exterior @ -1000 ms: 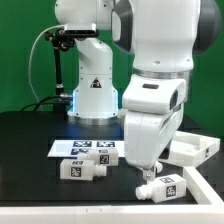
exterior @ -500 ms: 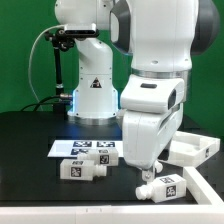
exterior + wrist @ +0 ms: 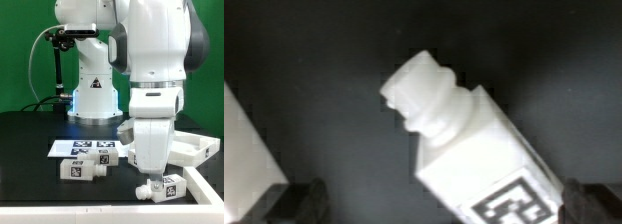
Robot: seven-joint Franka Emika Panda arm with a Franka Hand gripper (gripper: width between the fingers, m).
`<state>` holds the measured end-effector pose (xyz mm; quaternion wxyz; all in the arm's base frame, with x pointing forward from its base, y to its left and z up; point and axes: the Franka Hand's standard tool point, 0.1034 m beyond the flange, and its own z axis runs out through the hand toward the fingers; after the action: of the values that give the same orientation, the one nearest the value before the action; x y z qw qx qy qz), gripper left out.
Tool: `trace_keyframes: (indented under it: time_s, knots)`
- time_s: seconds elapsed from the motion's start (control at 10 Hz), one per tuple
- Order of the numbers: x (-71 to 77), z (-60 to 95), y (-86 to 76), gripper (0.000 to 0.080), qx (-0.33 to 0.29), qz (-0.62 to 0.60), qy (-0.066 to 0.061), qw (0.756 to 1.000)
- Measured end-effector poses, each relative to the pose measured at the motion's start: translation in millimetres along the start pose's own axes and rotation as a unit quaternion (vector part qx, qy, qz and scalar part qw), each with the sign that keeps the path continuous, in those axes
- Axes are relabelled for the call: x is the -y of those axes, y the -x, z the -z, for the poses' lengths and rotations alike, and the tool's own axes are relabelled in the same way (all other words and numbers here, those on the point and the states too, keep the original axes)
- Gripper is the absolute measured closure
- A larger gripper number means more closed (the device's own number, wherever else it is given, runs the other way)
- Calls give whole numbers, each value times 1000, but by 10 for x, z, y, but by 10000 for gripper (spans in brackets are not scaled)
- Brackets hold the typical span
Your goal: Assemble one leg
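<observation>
A leg (image 3: pixel 160 187), a small white block with a narrower ribbed stub and a black-and-white tag, lies on the black table at the front right of the exterior view. In the wrist view the leg (image 3: pixel 464 140) lies slanted, its tagged body reaching down between my fingers. My gripper (image 3: pixel 441 205) is open, with one dark fingertip (image 3: pixel 295 200) well clear of the leg and the other close beside it. In the exterior view my hand hangs straight over this leg and one finger shows in front of it.
Two more legs (image 3: pixel 80 168) (image 3: pixel 101 157) lie left of my hand, in front of the marker board (image 3: pixel 72 147). The large white panel (image 3: pixel 196 150) with a raised rim lies at the right. A white edge (image 3: pixel 242 150) shows beside the leg.
My arm has turned and come down a little, and the hand still stands right over the front right leg. The parts have not moved.
</observation>
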<state>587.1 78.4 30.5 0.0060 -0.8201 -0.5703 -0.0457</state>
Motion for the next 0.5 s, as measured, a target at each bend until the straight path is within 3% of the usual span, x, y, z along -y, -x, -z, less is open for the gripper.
trace_keyframes:
  time_s: [0.5]
  knots:
    - [71, -58, 35, 150, 2, 1, -6, 1000]
